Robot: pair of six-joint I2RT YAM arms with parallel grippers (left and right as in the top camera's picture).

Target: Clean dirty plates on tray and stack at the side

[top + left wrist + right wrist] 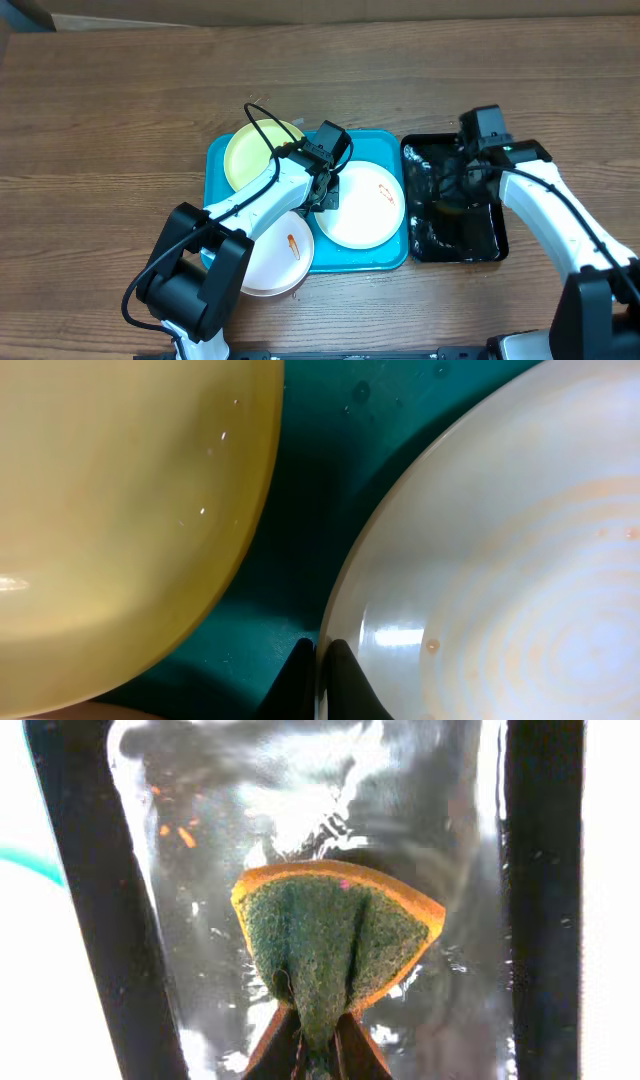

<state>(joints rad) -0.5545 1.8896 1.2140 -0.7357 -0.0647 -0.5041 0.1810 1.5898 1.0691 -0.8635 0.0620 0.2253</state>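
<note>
The turquoise tray holds a pale yellow-green plate at its back left and a white plate with a red smear at its right. A second white plate with an orange smear hangs over the tray's front left edge. My left gripper is shut on the left rim of the right white plate, its fingertips pinching the rim beside the yellow-green plate. My right gripper is shut on a folded green and orange sponge over the black tray.
A smaller glossy black tray, wet inside, stands right of the turquoise tray; its dark rims frame the sponge. Brown wooden table surrounds both trays, with bare wood at the left, back and far right.
</note>
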